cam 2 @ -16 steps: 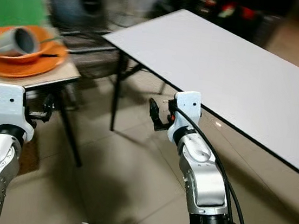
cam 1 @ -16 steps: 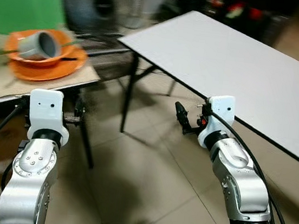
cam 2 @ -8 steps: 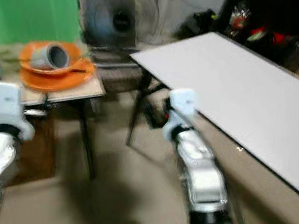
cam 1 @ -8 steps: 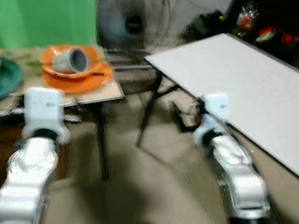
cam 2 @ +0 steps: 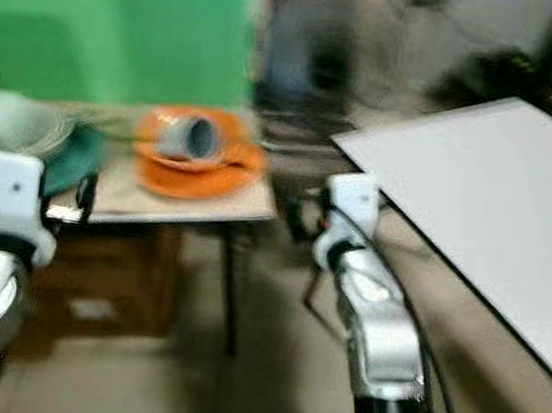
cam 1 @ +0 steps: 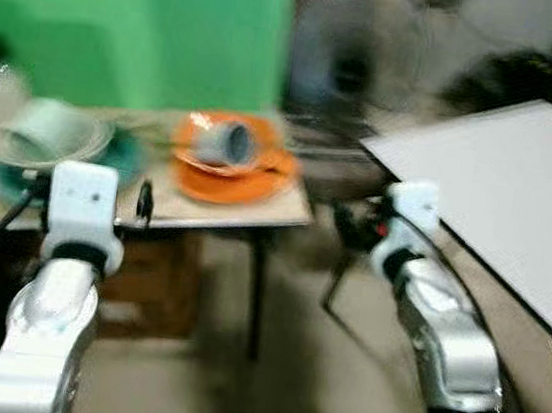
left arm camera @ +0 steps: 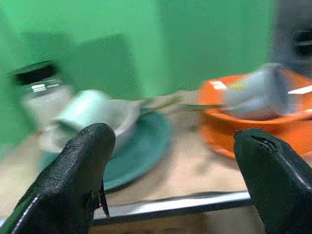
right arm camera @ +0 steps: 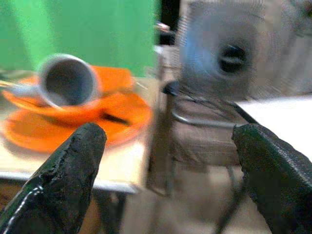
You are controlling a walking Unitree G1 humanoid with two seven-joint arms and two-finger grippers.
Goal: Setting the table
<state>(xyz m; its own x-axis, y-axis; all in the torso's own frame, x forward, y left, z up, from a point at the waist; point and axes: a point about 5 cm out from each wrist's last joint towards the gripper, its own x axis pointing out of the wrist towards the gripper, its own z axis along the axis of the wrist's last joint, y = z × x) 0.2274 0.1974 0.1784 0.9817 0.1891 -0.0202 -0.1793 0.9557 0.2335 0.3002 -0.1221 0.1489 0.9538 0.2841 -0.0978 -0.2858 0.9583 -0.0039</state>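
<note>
The grey cup [cam 1: 225,142] lies tipped on its side in the orange plates [cam 1: 249,178] on the side table [cam 1: 205,213], ahead between both spread-fingered, empty grippers; the left gripper [cam 1: 144,200] hovers at the table's edge, nearer than the right gripper [cam 1: 354,224].

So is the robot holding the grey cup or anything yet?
No, nothing is held. The left gripper and right gripper are both open with nothing between the fingers. The grey cup lies tipped in the orange bowl.

No text, label or number can be read on anything
</note>
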